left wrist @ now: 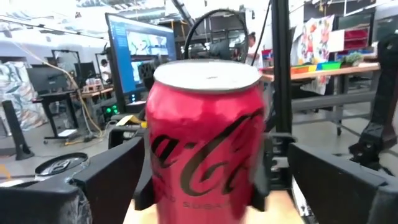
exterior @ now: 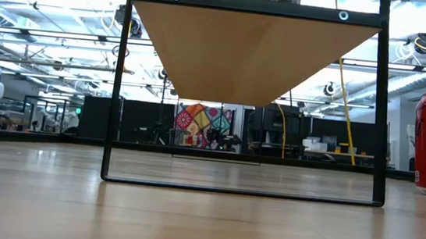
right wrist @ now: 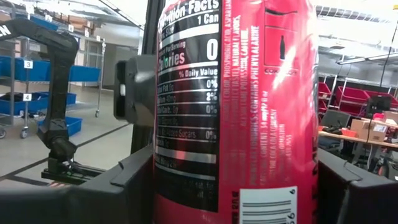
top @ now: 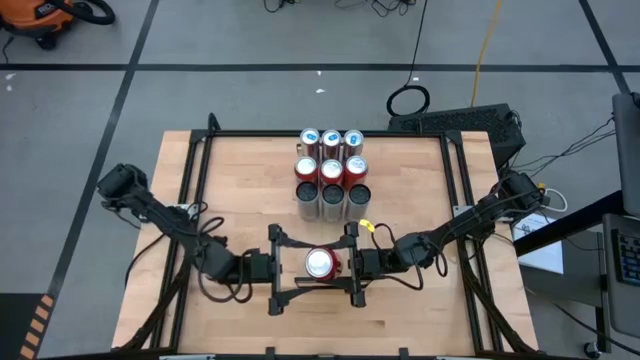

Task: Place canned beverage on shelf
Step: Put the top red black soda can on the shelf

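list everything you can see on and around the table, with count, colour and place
red cans: 2, red with silver top, one held up above the table between both grippers, one on the tabletop
cans on shelf: 9 in three rows of three; far row silver and blue tops, middle row red, near row dark tops
shelf: 1, pale wood panel in a black frame, raised above the tabletop at the far middle
table: 1, light wood top with black rails
cables: black loop and a yellow line on the grey floor behind the table
left gripper: dark, open, beside the held red can on its left
right gripper: dark, closed on the held red can from the right
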Robot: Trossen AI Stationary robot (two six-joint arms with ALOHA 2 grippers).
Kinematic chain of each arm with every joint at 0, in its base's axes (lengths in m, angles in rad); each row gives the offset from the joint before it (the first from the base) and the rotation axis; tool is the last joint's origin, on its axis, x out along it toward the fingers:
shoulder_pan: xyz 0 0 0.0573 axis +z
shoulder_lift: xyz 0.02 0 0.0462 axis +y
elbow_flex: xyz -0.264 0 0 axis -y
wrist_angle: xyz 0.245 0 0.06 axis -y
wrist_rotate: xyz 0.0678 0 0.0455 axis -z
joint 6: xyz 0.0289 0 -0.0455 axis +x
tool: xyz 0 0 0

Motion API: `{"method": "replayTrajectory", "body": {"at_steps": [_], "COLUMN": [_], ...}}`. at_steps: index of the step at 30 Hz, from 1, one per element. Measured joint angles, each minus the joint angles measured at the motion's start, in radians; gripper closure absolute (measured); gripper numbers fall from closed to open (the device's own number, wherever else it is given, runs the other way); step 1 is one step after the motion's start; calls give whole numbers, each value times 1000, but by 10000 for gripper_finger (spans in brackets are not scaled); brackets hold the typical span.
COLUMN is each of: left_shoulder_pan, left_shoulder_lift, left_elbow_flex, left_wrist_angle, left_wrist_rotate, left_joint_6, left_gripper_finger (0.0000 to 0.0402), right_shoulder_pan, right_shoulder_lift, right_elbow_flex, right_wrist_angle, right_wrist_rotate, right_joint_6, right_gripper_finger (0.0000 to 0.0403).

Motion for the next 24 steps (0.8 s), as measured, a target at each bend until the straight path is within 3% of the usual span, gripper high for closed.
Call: {"method": "replayTrajectory", "body": {"at_steps": [16,24], "left_shoulder_pan": [73,81], "left_shoulder_lift": [24,44], "left_elbow_flex": [0,0], "left_wrist_angle": [52,60], "left_wrist_rotate": [147,151], "left_joint_6": [-4,-1], "left_gripper_finger": [5,55], "right_shoulder_pan": [-8,-17], "right_shoulder_lift": [0,0], "right_elbow_flex": [0,0], "right_wrist_angle": [-6,-16], "right_wrist_rotate": [-3,-6], "right_joint_6": [6,35], "right_gripper_finger": [135,135]}}
